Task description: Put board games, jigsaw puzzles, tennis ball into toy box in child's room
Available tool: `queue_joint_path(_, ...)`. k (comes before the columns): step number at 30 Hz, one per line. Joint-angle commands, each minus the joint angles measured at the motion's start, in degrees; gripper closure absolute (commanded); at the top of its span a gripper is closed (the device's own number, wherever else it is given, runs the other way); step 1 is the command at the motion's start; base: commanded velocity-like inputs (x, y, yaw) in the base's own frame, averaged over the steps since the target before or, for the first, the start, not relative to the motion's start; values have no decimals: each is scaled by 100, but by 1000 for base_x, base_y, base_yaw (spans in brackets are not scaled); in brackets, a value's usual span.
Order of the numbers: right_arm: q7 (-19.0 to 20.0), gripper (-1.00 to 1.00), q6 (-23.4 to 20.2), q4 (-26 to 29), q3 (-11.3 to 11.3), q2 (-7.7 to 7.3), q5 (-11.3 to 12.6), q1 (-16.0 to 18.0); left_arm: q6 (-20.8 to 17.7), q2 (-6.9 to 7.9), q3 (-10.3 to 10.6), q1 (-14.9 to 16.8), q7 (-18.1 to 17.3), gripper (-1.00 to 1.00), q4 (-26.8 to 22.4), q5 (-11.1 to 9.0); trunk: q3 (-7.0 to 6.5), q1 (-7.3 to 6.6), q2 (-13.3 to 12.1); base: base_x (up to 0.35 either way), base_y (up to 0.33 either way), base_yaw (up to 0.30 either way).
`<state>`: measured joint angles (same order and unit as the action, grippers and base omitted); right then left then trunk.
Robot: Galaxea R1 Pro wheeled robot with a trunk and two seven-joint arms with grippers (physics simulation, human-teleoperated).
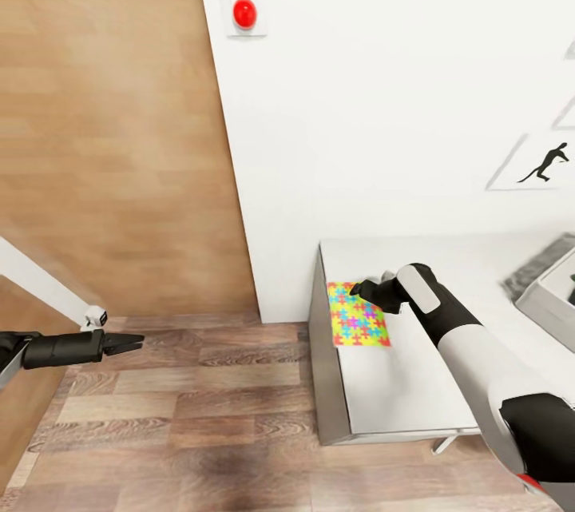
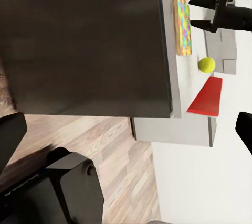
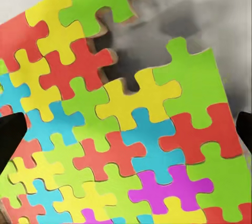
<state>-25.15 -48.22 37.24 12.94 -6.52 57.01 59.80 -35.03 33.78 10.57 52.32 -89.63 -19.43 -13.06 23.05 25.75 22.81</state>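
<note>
The right gripper hangs just over the jigsaw puzzle, which lies flat at the left end of the surface, near the wall. In the left wrist view its jaws stand open above the puzzle edge. The tennis ball rests on the same surface beside a red box. The grey toy box sits at the right end. The left gripper hovers over the wood floor, well apart from the surface, its jaws open and empty.

No words or numbers can be read anywhere; the wall picture seemingly bears only a dark running figure.
</note>
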Motion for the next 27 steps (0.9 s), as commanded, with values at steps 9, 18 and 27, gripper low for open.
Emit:
queue_joint_path(9, -53, -100, -4, 11, 33, 40, 56, 6, -57, 14, 42, 7, -26, -100, 0, -31, 10, 3, 11, -26, 67, 0)
queue_joint_path(18, -51, -100, -4, 10, 33, 37, 56, 6, -56, 15, 42, 7, -27, -100, 0, -31, 10, 3, 11, -4, 6, 0)
queue_joint_path(27, -53, -100, -4, 11, 33, 37, 56, 6, -57, 15, 42, 7, -27, -100, 0, -31, 10, 3, 11, 0, 84, 0)
